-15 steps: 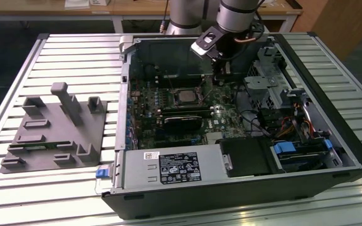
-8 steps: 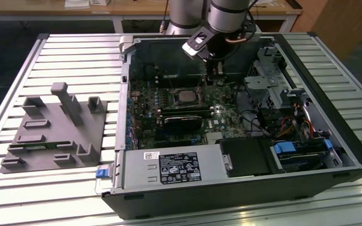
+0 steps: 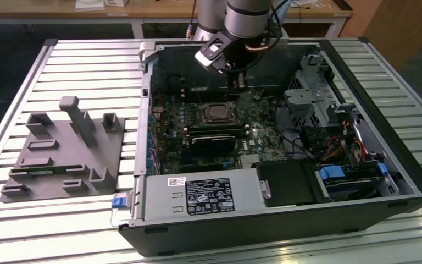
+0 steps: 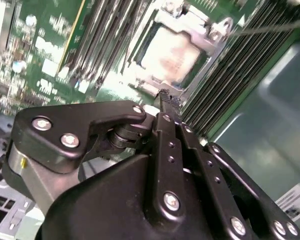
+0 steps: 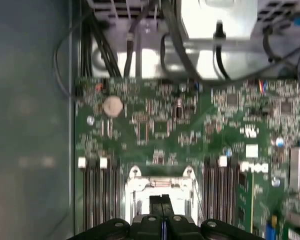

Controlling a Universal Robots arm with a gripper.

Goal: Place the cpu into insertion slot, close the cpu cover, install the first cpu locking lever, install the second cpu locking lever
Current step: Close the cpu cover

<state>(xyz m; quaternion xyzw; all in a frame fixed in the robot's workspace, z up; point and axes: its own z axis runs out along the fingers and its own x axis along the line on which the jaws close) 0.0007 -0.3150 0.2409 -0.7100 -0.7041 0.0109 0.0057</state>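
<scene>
Grey fixture (image 3: pixel 64 151): well apart from the insertion slot (image 3: pixel 215 113). In that slot: cpu (image 4: pixel 171 52), cpu cover (image 4: pixel 210 41) apparently down. At slot's edge: gripper (image 4: pixel 163 96), fingers pressed together, empty; advice: move slowly, tips off the chip face.

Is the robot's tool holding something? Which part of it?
Nothing that I can see: the tool is shut tight on itself, its tip beside the cpu cover.

Cpu (image 4: pixel 172 52) blurry in second wrist view. In first wrist view, insertion slot (image 5: pixel 160 184) half hidden behind tool (image 5: pixel 161 200); tool body cut off at edge.
</scene>
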